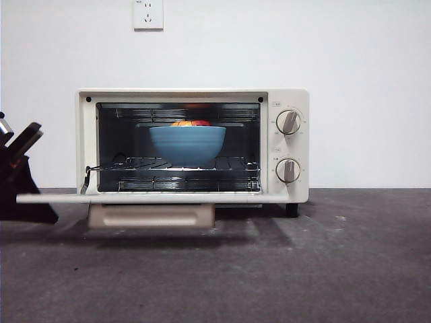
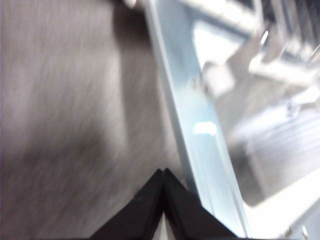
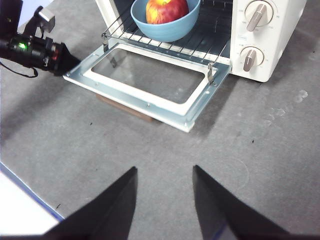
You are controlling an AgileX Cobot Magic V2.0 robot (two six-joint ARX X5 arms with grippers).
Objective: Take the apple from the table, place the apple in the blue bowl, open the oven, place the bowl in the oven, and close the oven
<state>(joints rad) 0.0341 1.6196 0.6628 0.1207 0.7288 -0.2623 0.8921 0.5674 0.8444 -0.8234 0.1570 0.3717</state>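
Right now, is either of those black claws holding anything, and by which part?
Nothing is held. The left end effector is shut and empty at the edge of the open oven door. The right end effector is open above the table.

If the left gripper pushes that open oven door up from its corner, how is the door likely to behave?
The oven door looks like a rigid metal frame around glass, so it should likely swing as one piece on its hinges rather than flex. The left gripper, fingers shut, sits at one corner, so the push may twist slightly. The oven looks boxy and probably stays put.
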